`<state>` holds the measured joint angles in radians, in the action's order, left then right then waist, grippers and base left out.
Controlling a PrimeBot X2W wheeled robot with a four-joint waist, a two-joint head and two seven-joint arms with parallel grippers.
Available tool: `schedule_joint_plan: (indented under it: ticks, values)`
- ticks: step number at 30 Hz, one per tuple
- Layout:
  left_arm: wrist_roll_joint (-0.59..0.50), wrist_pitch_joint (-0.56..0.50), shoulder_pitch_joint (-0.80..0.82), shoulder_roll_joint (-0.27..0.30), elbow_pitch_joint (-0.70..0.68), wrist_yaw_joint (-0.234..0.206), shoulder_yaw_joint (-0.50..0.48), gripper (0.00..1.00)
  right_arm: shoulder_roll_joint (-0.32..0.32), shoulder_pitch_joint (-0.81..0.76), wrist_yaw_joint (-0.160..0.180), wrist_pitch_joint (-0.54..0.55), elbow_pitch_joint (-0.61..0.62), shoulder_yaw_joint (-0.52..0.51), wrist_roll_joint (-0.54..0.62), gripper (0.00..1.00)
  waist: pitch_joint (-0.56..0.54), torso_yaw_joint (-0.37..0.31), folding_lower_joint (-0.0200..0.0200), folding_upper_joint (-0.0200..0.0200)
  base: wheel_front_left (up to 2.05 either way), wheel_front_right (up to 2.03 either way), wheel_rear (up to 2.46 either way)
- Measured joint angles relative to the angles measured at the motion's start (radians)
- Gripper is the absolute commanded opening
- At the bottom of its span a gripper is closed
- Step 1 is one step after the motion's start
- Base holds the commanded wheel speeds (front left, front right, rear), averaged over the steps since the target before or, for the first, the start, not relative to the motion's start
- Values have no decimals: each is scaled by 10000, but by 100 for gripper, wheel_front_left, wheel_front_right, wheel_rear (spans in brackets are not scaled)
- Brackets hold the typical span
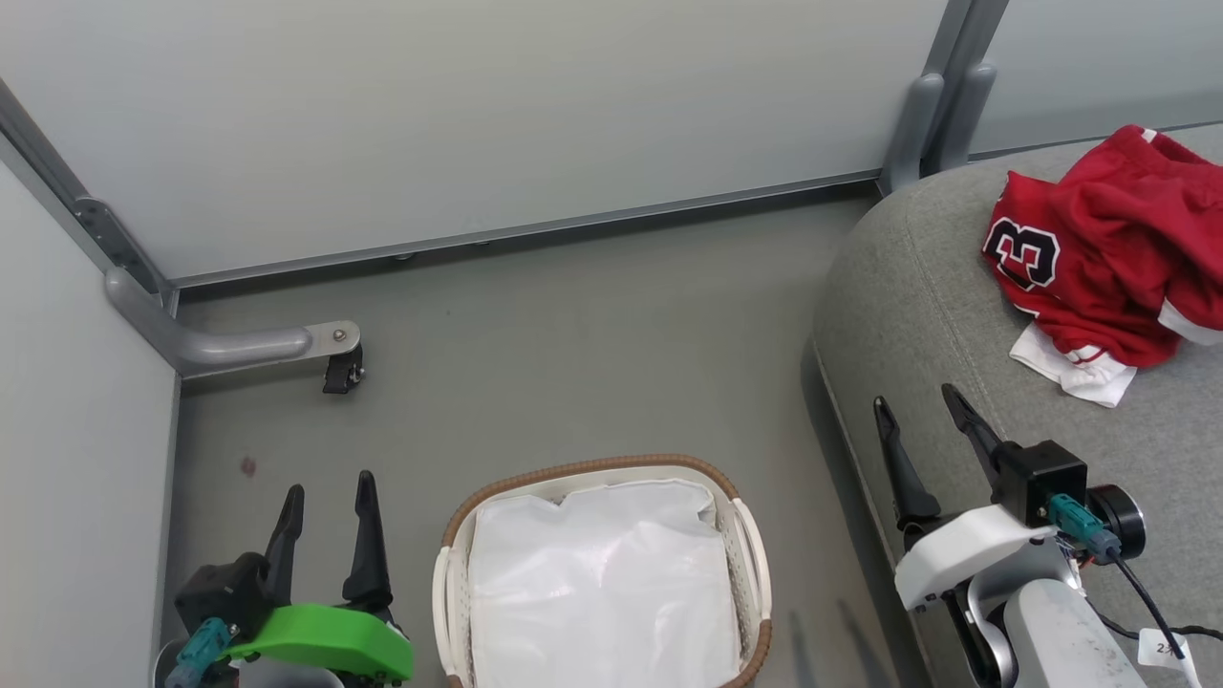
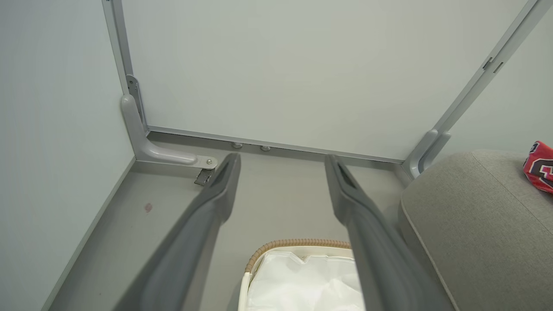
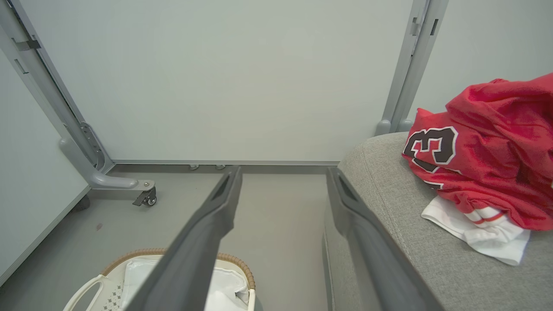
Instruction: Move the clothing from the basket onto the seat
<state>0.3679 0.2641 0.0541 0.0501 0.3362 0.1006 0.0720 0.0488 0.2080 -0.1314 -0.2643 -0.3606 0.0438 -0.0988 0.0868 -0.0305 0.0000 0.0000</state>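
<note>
The red clothing (image 1: 1113,263) with white trim and a black numeral lies in a heap on the grey seat (image 1: 917,287) at the right; it also appears as clothing (image 3: 484,160) on the seat (image 3: 389,181) and as a red edge of clothing (image 2: 540,166) on the seat (image 2: 475,216). The white basket (image 1: 747,535) with a brown rim stands on the floor at bottom centre, holding just its white liner. My left gripper (image 1: 325,497) is open to the left of the basket (image 2: 259,259). My right gripper (image 1: 922,406) is open over the seat's front edge, nothing between its fingers.
Pale partition panels (image 1: 478,124) close off the back and left, with a grey castor foot (image 1: 287,349) on the floor at the left and a grey post (image 1: 932,115) behind the seat. Grey floor (image 1: 592,363) lies between the basket (image 3: 242,265) and the wall.
</note>
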Motion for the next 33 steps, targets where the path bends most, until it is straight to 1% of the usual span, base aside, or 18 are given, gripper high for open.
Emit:
schedule_joint_plan:
  ticks: [18,19,24,33]
  values:
    - [63,0,-30,-2,-29,-105,121,100,-2,-114,0,0,-2,161,-151,100,-166,-27,0,0,0,0,0]
    - [88,0,-31,-8,-42,-130,94,0,-4,-117,0,0,-19,167,-153,0,-172,-21,0,0,0,0,0]
    - [176,-81,-65,-42,307,-128,107,0,-73,-351,0,86,-376,157,-290,0,-182,-16,0,0,0,0,0]
    - [1643,-522,-64,-44,228,-113,-107,0,-75,-367,0,531,-257,-52,-2054,0,-229,7,0,0,0,0,0]
